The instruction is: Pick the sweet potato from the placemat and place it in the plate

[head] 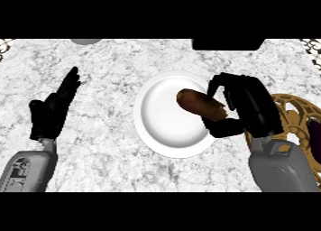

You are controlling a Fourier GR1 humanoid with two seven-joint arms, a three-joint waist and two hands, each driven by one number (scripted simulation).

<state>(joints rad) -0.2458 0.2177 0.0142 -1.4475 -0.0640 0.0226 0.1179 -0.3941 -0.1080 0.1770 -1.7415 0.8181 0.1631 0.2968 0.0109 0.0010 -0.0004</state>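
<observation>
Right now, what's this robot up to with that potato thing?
The right hand is curled round a brown sweet potato and holds it over the white plate on the marble counter. The gold placemat lies beside it at the right. The left hand rests open at the left.

Right hand (251, 108) fingers curled in a grasp; left hand (51, 110) flat, fingers straight.

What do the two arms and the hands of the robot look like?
Both forearms are grey, boxy casings: the left forearm bears small dark markings on its side, while the right forearm looks plainer. Each narrows to a short grey wrist. The left hand and right hand are all black, with slim fingers. No cables show.
</observation>
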